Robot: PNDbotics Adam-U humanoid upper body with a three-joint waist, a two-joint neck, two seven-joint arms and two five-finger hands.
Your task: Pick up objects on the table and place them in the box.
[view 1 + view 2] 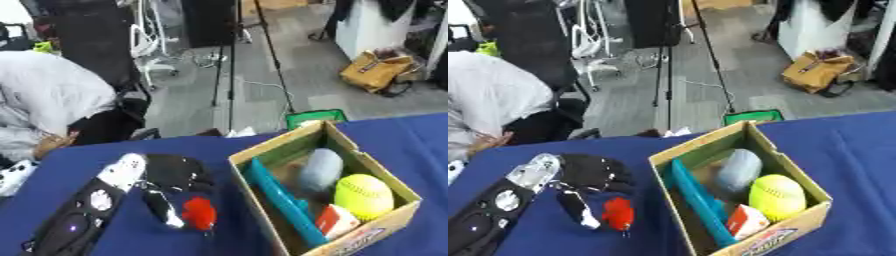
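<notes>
Your left hand point(179, 172) reaches in from the lower left over the blue surface point(411, 140), fingers open by a small red object point(199, 212) that rests on the cloth. That object sits just left of the box point(372, 239), apart from its near wall. You cannot see your right hand in either view. Inside the cardboard box lie a yellow ball point(363, 196), a grey rounded thing point(320, 169), a teal strip point(282, 200) along the left wall, and a red-and-white packet point(335, 220) at the front.
</notes>
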